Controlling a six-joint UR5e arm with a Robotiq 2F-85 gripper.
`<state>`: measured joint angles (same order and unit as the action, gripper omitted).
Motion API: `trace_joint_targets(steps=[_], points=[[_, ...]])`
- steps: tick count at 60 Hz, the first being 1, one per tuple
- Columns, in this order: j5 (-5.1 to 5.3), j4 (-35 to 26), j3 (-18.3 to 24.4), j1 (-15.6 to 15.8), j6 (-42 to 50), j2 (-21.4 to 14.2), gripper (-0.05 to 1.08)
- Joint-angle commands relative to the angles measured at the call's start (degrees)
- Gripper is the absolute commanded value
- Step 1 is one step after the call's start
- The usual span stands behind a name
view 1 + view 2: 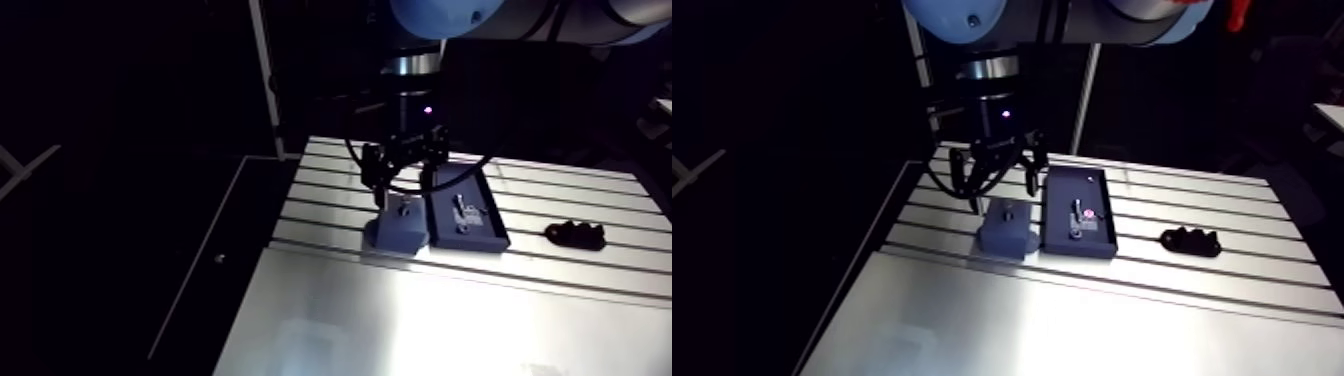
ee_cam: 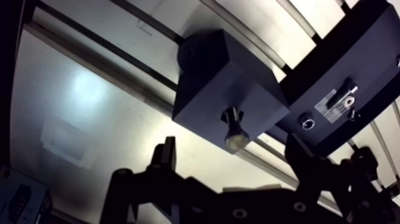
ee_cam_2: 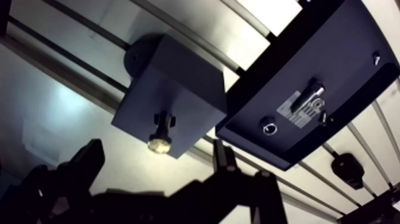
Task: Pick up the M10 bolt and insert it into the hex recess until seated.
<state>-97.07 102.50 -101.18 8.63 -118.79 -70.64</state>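
A dark blue block point(image 2: 229, 89) stands on the slotted table point(image 1: 560, 270). The M10 bolt point(image 2: 234, 128) stands upright out of the block's top face, its narrower end down in the recess and its bright round end pointing up at the wrist. My gripper point(image 2: 232, 149) hovers above the block, open. One of its fingers point(image 2: 163, 158) is on each side of the bolt, and neither touches it. In the arm view the gripper point(image 1: 997, 175) hangs just over the block point(image 1: 1007, 228).
A dark flat tray point(image 1: 1077, 235) lies right beside the block, with a small metal pin point(image 3: 309, 95) on a label and a ring point(image 3: 269, 126) in it. A small black lumpy part point(image 1: 1190, 241) rests on the table beyond the tray.
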Motion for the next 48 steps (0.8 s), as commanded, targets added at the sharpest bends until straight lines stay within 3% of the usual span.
trace_joint_targets(steps=[1, 48], points=[[0.0, 0.1, 0.0, 0.0, 0.0, -0.1, 0.01], [0.09, 0.4, -0.1, 0.2, 0.3, -0.8, 0.01]])
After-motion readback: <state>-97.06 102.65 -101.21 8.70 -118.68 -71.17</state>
